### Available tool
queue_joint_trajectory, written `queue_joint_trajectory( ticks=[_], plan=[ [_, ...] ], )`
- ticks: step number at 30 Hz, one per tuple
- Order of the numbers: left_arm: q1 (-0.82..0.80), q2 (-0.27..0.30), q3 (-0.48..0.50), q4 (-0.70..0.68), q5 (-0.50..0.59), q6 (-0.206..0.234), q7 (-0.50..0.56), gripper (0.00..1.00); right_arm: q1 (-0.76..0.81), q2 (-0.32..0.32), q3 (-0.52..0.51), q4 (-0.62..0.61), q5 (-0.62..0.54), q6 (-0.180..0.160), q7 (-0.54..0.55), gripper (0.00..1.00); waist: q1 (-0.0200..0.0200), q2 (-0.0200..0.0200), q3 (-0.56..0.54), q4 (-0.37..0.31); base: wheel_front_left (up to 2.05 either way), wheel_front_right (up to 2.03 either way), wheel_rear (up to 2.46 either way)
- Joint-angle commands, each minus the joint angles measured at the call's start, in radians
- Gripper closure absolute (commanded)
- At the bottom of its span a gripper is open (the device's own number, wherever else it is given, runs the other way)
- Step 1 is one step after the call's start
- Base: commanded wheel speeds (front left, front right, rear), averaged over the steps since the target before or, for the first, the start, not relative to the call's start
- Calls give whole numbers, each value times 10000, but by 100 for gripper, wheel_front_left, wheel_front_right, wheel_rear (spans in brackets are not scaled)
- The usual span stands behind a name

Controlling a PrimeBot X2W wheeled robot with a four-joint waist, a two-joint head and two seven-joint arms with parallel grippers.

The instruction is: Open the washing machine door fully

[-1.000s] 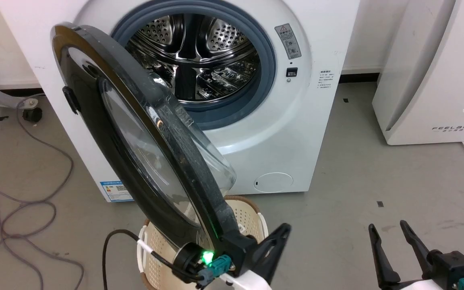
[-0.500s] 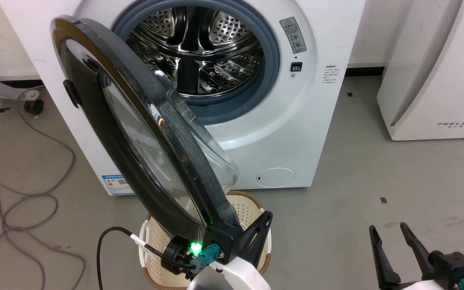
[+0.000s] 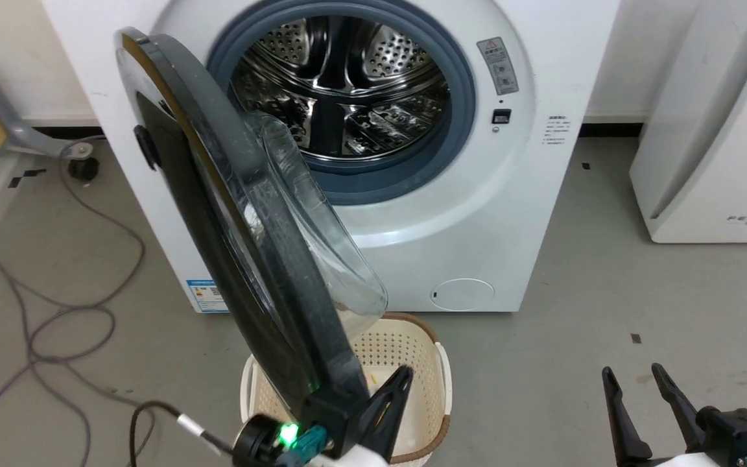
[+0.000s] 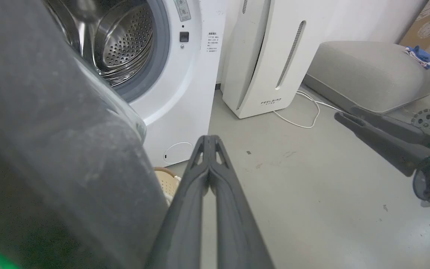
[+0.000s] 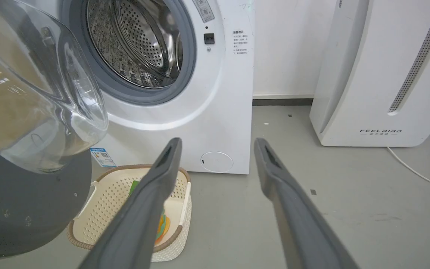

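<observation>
The white washing machine [image 3: 477,227] stands ahead with its steel drum [image 3: 341,91] exposed. Its black round door [image 3: 218,214] is swung out toward me, nearly edge-on, and the clear glass bowl [image 3: 321,246] bulges to the right. My left gripper [image 3: 403,376] is shut with nothing between its fingers, lying against the inner side of the door's lower rim. In the left wrist view the closed fingers [image 4: 209,139] sit just right of the grey rim [image 4: 50,130]. My right gripper [image 3: 632,371] is open and holds nothing, low at the right and apart from the door; its spread tips [image 5: 218,144] point at the machine's front.
A cream perforated basket [image 3: 412,363] sits on the floor under the door's lower edge. The white FEELBIRD appliance [image 3: 723,130] stands to the right. Loose cables [image 3: 56,324] lie at the left, near a castor [image 3: 82,165]. A grey cushion [image 4: 368,71] lies beyond the appliance.
The head camera has shifted. The door has swung wider and looks more edge-on, with my shut left gripper following its lower rim down and left. The right gripper has hardly moved.
</observation>
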Motion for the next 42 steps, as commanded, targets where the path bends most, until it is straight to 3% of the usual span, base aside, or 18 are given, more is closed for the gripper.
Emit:
queue_joint_trajectory(
  ticks=[1,9,24,33,42],
  plan=[
    [244,136,121,-70,-66,93,46,100,130,39,-31,27,44,8,26,0,1,0,-18,76,0,0,0],
    [1214,507,327,-847,-98,557,39,100,166,39,-125,49,117,8,17,0,1,0,-44,553,0,0,0],
    [2564,1151,1469,-2264,-52,1487,-1002,100,178,39,-230,27,146,8,28,0,1,0,-98,1661,0,0,0],
    [2893,1644,2842,-2373,-296,2017,-1475,100,124,40,-190,-41,105,8,73,0,1,0,1,2036,0,0,0],
    [2532,2208,4642,-1608,-979,2137,-2218,100,89,40,-112,-117,34,8,154,0,1,0,120,1995,0,0,0]
  ],
)
